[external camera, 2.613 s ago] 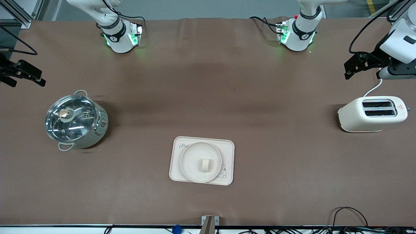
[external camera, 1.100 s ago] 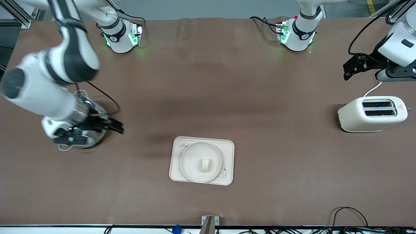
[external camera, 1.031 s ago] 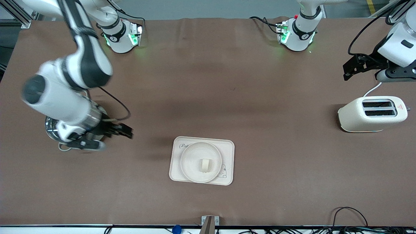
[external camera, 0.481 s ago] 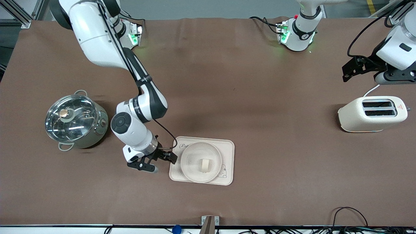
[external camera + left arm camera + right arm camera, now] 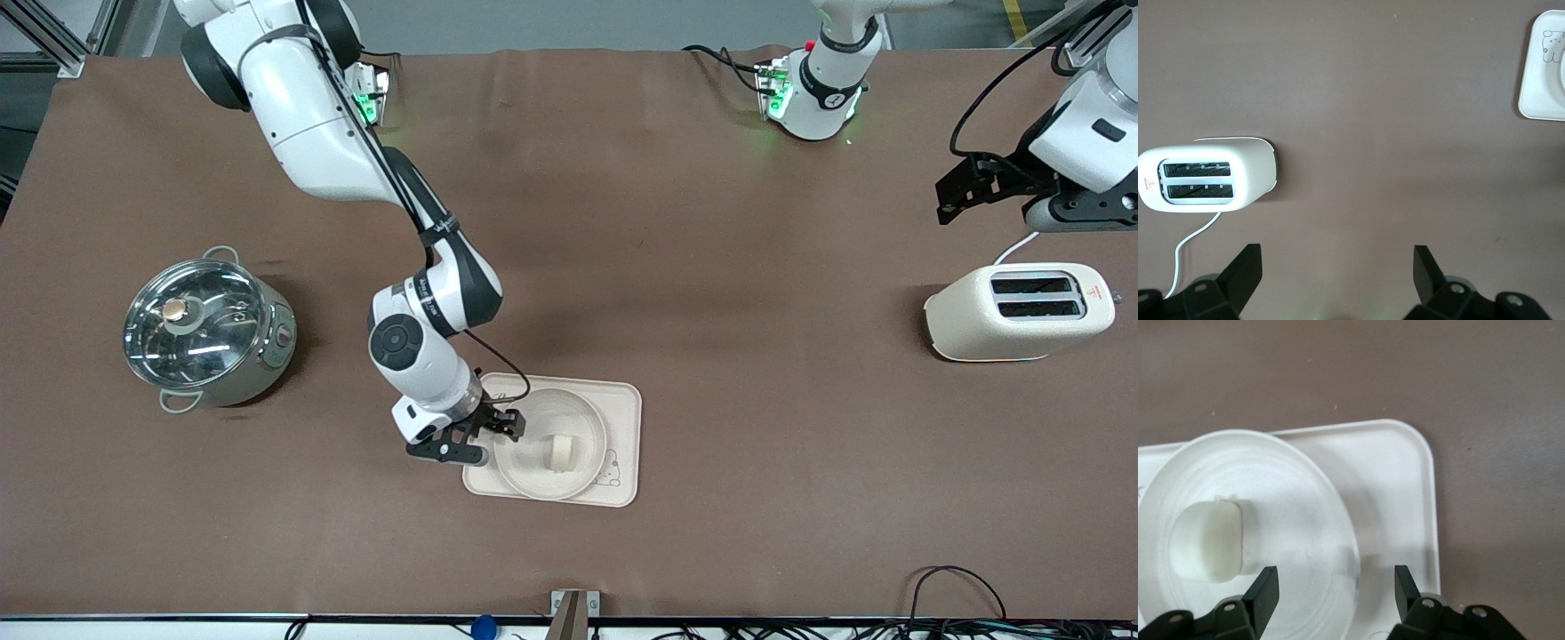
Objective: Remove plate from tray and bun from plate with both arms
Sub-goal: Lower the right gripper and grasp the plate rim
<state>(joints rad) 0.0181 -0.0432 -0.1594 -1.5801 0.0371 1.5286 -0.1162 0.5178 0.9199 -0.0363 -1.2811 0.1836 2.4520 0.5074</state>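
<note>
The round cream-white plate lies on the rectangular cream tray, and the small pale bun stands on the plate. My right gripper is open and low over the plate's rim at the tray's end toward the right arm. In the right wrist view its gripper straddles the rim of the plate, with the bun to one side, apart from the fingers, and the tray beneath. My left gripper waits open and empty in the air beside the toaster; it also shows in the left wrist view.
A cream toaster with its cord stands at the left arm's end of the table and shows in the left wrist view. A steel pot with a glass lid stands at the right arm's end. Cables lie along the table's near edge.
My right arm has swung in from the table's end, passed over the pot and come down to the plate's rim with its fingers open. The left arm has barely moved.
</note>
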